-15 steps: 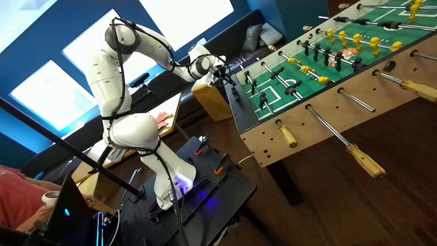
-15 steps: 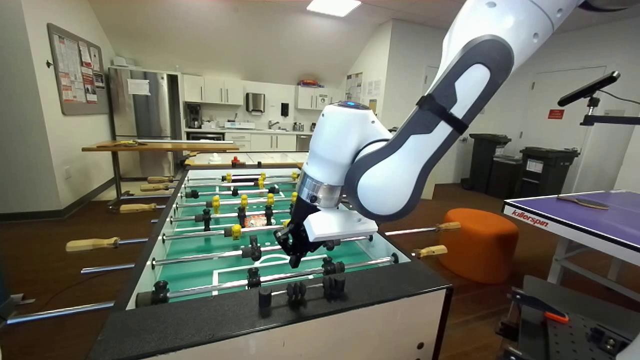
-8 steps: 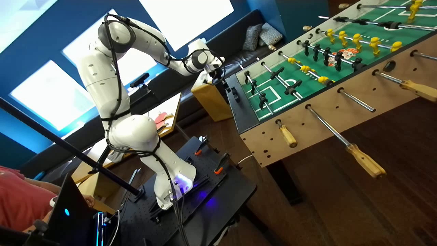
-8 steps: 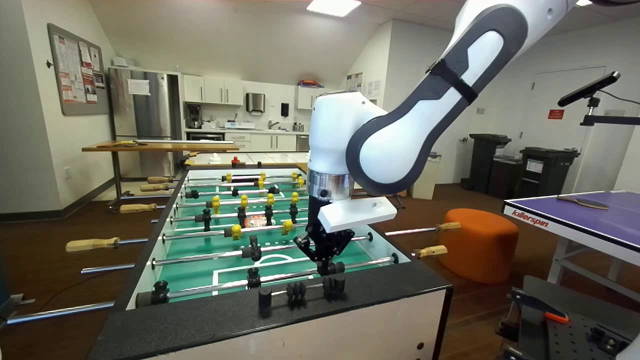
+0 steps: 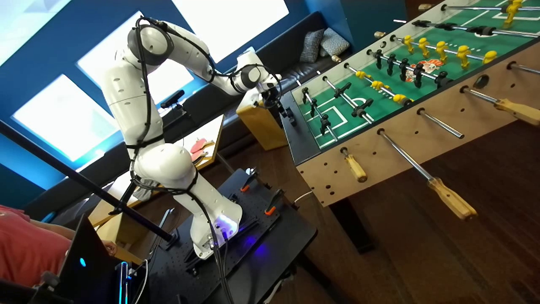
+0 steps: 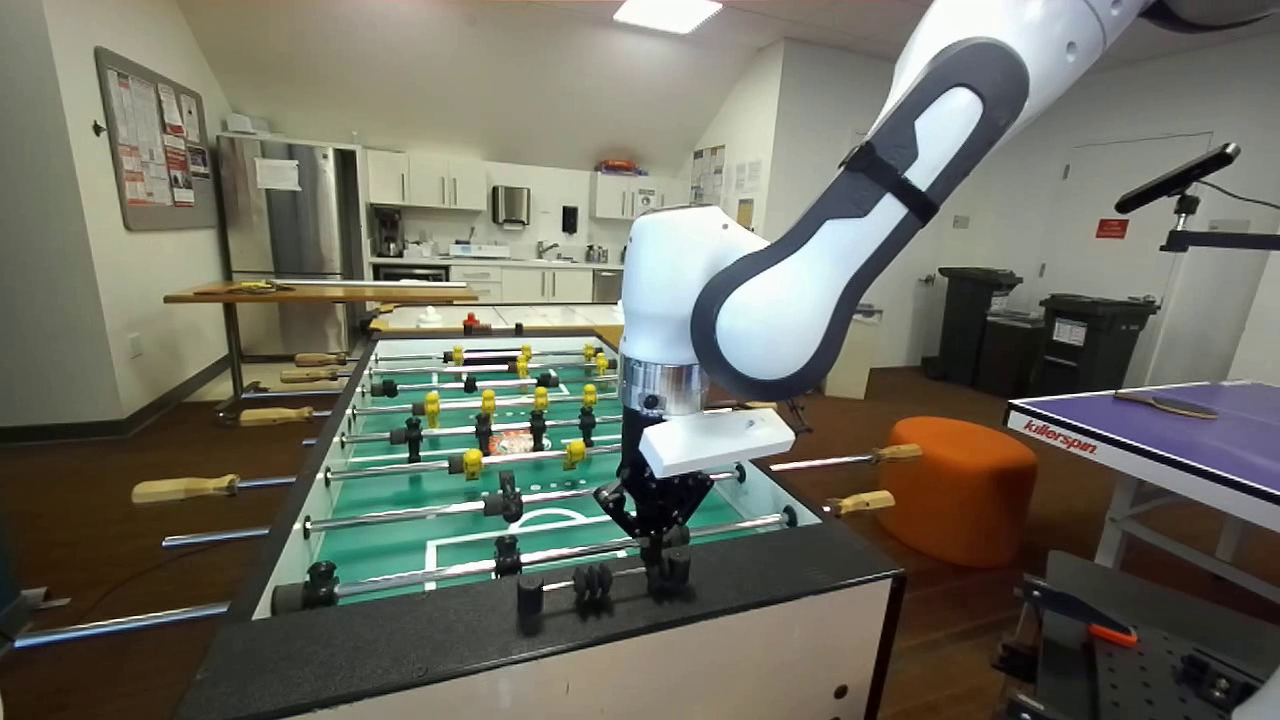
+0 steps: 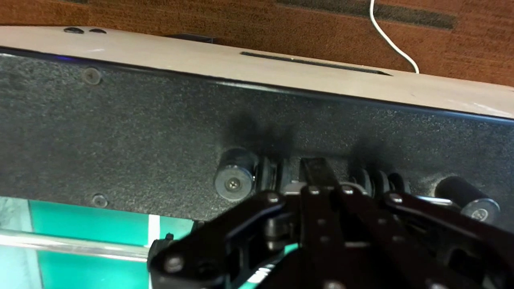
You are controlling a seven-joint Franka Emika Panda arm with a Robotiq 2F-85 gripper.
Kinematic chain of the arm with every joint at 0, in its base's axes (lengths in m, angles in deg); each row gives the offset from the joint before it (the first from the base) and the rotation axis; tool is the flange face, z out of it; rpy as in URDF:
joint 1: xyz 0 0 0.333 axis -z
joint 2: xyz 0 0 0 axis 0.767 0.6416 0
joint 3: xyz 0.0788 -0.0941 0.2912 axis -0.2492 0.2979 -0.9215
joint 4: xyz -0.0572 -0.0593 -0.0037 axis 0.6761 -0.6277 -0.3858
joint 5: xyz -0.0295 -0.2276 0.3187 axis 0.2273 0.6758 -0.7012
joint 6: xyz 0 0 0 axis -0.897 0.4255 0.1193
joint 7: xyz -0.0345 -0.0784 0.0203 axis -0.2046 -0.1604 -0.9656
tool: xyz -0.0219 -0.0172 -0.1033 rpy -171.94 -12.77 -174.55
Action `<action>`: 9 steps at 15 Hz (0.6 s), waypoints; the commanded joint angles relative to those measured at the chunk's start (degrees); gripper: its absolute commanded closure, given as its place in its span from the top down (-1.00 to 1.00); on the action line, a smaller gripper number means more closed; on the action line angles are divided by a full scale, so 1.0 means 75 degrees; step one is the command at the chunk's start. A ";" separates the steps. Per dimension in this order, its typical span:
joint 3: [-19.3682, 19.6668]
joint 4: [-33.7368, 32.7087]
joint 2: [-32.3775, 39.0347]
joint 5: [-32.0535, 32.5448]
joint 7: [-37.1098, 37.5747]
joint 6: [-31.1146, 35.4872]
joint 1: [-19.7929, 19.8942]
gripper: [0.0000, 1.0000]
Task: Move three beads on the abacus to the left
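The abacus is a short thin rod [image 6: 558,587] with dark beads between two black posts, on the foosball table's black end wall. It also shows in an exterior view [image 5: 291,119]. In the wrist view, two beads [image 7: 265,175] sit by the left post [image 7: 234,180]. A group of three beads [image 7: 379,183] sits further right, short of the right post [image 7: 466,198]. My gripper [image 7: 319,172] is shut, fingertips together with nothing seen between them. It points down at the rod, between the two bead groups. In an exterior view the fingertips [image 6: 661,568] are close to the beads near one post; contact cannot be told.
The foosball table's black end wall [image 6: 420,650] lies under the abacus. A steel player rod [image 6: 430,578] with black figures runs just behind the gripper. Wooden handles [image 5: 356,169] stick out of the table's side. An orange stool [image 6: 960,490] stands beyond.
My gripper has swung from a tilted pose over the green field to upright above the abacus, then come down to the rod. The beads look unmoved.
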 commanded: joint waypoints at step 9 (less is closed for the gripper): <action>-0.0100 0.0017 0.0557 -0.0021 -0.0065 0.1592 0.0047 -1.00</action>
